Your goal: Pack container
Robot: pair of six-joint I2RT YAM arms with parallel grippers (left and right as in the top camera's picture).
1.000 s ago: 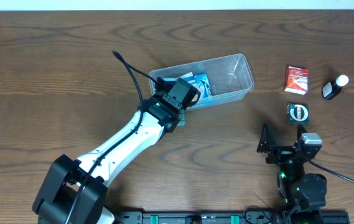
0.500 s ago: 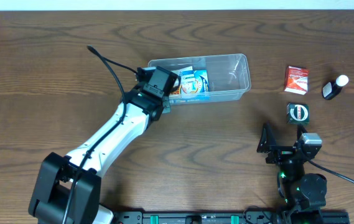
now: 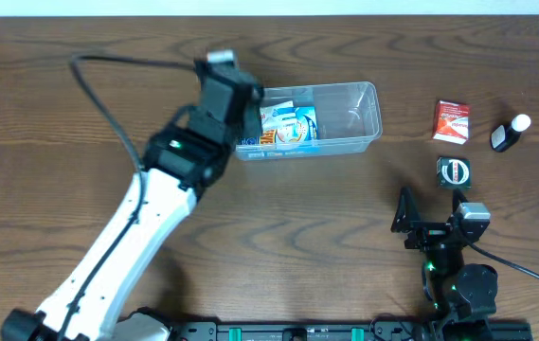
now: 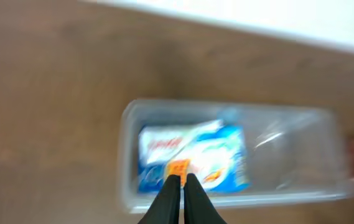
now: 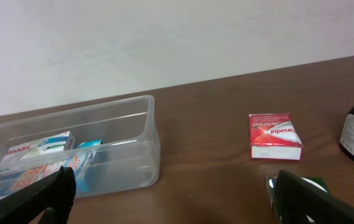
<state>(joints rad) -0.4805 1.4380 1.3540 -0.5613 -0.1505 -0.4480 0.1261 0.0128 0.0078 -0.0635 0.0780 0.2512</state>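
Overhead layout: we find the container (image 3: 354, 118) on the table (image 3: 61, 76), its left end directly below the left arm's wrist, and well ahead and to the left of the right pincer (image 5: 170, 202).
Left pincer: in its wrist view the left pincer (image 4: 178, 182) has its fingers pressed together with nothing between them, and it hangs above the blue-and-white packets (image 4: 189, 155) inside the container.
Right pincer: spread wide, holding nothing, well above the table.
Left to pack: by our judgement, the red box (image 3: 451, 120), the square dark-green box (image 3: 454, 171) and the dark bottle (image 3: 506, 134), all ahead of the right pincer and outside the container.
Risk: a descent by the left pincer could catch the container's wall and shove or tip the light tub. A reach by the right one could topple the bottle standing near the box.
Hard to make out: the left wrist view is blurred, so we cannot count the packets or read their print. Overhead, the wrist hides the container's left corner and the fingers. A finger mostly hides the square green box in the right wrist view.
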